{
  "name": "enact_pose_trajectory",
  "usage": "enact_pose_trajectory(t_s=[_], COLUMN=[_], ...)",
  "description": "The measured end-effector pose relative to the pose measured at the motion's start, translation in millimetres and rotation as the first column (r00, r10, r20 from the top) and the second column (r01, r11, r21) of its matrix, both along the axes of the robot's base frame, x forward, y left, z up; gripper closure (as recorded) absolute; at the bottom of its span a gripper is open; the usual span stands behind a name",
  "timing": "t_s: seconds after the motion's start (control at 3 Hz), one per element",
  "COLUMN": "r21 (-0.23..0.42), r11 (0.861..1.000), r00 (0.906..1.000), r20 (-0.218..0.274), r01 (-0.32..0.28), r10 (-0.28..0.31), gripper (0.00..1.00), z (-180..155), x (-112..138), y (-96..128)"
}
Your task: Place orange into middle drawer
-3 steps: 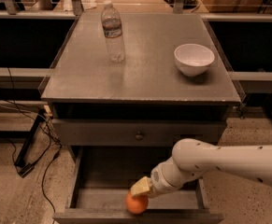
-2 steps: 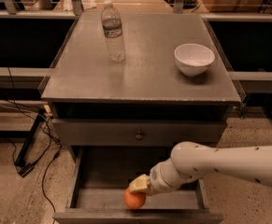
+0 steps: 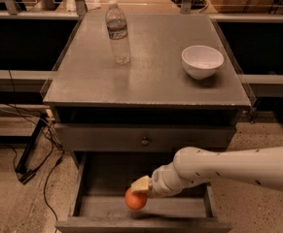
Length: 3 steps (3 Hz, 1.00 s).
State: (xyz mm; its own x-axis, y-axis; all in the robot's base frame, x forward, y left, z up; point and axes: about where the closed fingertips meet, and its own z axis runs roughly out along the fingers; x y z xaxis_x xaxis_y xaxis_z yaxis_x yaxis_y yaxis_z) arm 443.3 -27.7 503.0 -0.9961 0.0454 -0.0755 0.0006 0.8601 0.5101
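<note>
The orange (image 3: 135, 200) is inside the open middle drawer (image 3: 99, 178), low over its bare grey floor near the front edge. My gripper (image 3: 139, 190) comes in from the right on a white arm, and its cream fingers (image 3: 142, 184) sit on top of the orange and are shut on it. I cannot tell whether the orange touches the drawer floor.
Above the open drawer is a shut grey drawer front with a small round knob (image 3: 145, 141). On the cabinet top stand a clear water bottle (image 3: 117, 33) and a white bowl (image 3: 203, 60). Black cables (image 3: 34, 149) lie on the floor to the left.
The gripper and the orange have shifted a little to the left and farther back into the drawer. The bottle and bowl have not moved.
</note>
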Motion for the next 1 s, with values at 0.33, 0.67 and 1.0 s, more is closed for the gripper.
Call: enact_pose_trajectory(t_s=[0.33,0.67,1.0], r21=[0.021,0.039,0.045], r11=[1.000,0.998,0.996], r00=[0.9997,0.9983,0.9954], r20=[-0.011,-0.038,-0.069], r01=[0.022,0.046,0.070], r10=[-0.022,-0.044,-0.067], gripper=[1.00,1.00,1.00], z=[-11.5,-32.7,-55.2], x=[7.8,10.8,13.8], y=[7.7,12.2,12.3])
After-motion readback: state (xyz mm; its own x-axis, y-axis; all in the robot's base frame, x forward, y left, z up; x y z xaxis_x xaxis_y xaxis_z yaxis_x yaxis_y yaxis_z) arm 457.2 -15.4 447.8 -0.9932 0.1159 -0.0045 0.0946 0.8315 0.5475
